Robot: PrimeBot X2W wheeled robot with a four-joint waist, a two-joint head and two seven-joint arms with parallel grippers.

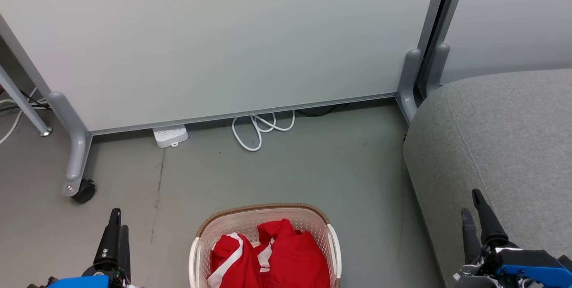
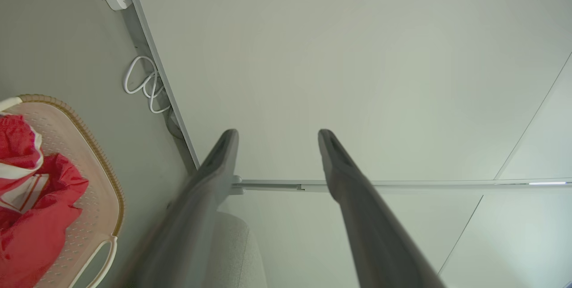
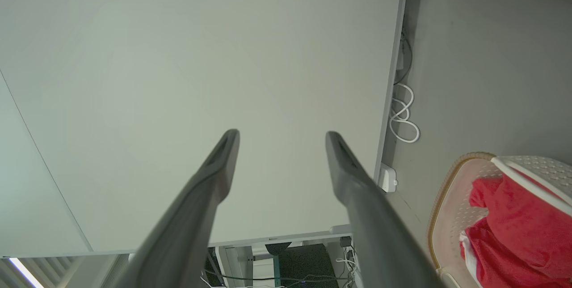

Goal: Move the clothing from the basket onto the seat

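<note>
Down at the lower left of the head view, the left gripper point(image 1: 119, 220) points its two dark fingers up over the grey floor point(image 1: 313, 167). From its own wrist camera those fingers stand well apart, released, and the pale partition panel point(image 1: 223, 42) shows through the gap.

Over on the lower right, the right gripper point(image 1: 470, 201) hangs above the left edge of the seat point(image 1: 505, 145), with a blue housing just behind it. Its wrist view shows its fingers spread wide too, gripping nothing.

Between the two, at bottom centre, sits the basket point(image 1: 268, 209). It has cream perforated walls, a brown woven-look rim and white side handles, and it stands on the floor well apart from either gripper.

The clothing point(image 1: 286, 256) lies bunched inside the basket, bright red with white stripes. I cannot tell how many garments make up the heap.

To the basket's right comes the seat, a large grey upholstered cushion with a rounded edge and a seam line. A strip of floor runs between it and the basket.

Further out, the panel stands on grey metal feet, and the left foot carries a black caster point(image 1: 84, 191). A white power strip point(image 1: 170, 136) lies at the panel's base. A looped white cable point(image 1: 261, 129) lies near it, to its right.
</note>
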